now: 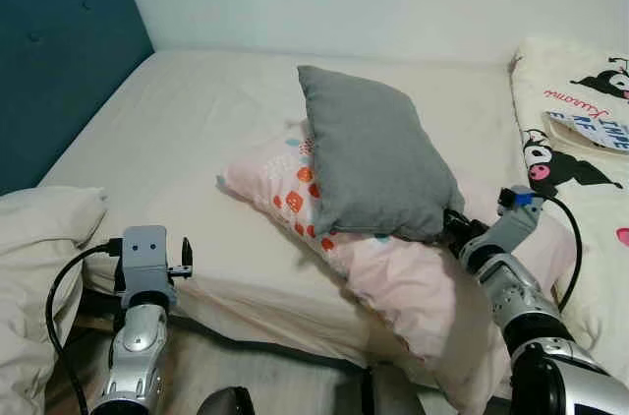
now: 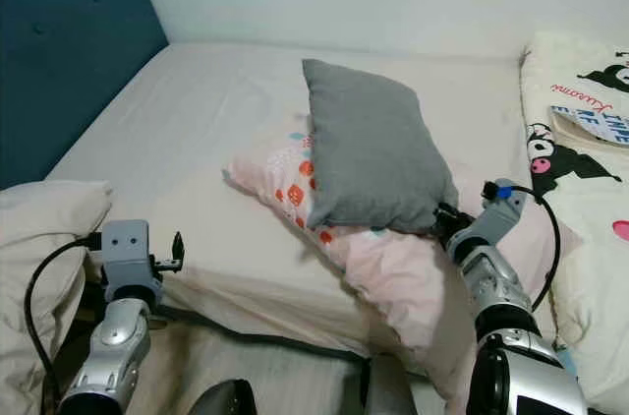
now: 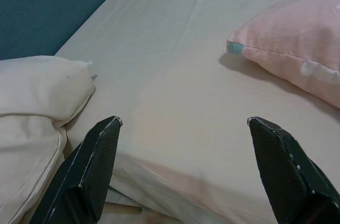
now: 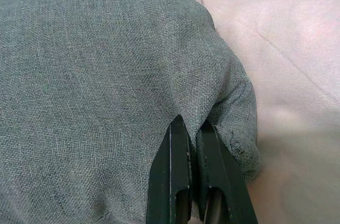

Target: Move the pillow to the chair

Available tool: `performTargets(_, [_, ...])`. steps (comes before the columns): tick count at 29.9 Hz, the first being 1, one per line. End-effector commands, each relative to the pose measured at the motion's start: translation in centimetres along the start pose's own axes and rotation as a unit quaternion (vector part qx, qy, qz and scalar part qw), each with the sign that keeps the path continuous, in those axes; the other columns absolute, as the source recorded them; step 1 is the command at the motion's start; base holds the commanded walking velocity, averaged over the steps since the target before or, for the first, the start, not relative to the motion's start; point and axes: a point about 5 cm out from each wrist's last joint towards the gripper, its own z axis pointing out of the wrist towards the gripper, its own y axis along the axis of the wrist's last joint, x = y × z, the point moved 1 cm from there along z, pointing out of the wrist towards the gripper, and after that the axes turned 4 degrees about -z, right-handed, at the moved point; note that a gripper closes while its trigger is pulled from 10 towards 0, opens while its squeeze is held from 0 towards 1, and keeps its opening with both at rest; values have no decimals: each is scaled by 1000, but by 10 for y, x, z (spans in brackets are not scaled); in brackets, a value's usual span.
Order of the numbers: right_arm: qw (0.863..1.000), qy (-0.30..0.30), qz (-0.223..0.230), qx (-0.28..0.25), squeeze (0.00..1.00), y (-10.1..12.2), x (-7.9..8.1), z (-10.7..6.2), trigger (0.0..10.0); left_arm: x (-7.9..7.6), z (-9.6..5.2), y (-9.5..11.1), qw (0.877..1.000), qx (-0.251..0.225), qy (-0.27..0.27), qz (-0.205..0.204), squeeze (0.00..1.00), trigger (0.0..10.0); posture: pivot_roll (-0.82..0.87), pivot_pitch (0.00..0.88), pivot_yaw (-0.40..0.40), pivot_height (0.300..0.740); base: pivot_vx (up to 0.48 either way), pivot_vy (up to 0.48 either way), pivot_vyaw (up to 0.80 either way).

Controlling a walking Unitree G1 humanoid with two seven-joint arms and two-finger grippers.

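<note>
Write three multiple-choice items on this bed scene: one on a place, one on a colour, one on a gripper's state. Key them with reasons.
1. The grey pillow lies:
A. on the pink patterned pillow
B. on the floor
C. against the headboard

2. The headboard is:
A. red
B. dark teal
C. white

3. The right gripper is:
A. wide open above the bed
B. shut on the grey pillow's corner
C. holding the blanket

Answers:
1. A, it rests on top of the pink one.
2. B, the left panel is teal.
3. B, the right wrist view shows its fingers pinching grey fabric; the left gripper is open.
</note>
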Motion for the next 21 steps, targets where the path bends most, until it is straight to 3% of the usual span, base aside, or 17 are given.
performTargets(1, [999,8,-2,31,0,-16,6,0,0,7,-2,-3,1000,8,7,5,0,10000,-163,136,71,620,0,0,0])
performTargets(10, [995,81,17,-49,0,18,25,6,0,2,6,11,1000,-11,3,-14,0,10000,-172,132,73,630,0,0,0])
performTargets(16, [975,153,18,-158,0,78,54,9,0,-8,17,31,999,-31,2,-39,0,10000,-176,120,71,655,0,0,0])
performTargets(20, [966,175,9,-191,0,100,65,7,0,-10,19,34,999,-34,3,-42,0,10000,-177,114,68,665,0,0,0])
performTargets(21, [957,193,-1,-216,0,117,75,4,0,-10,20,35,998,-32,6,-46,0,10000,-179,109,66,670,0,0,0])
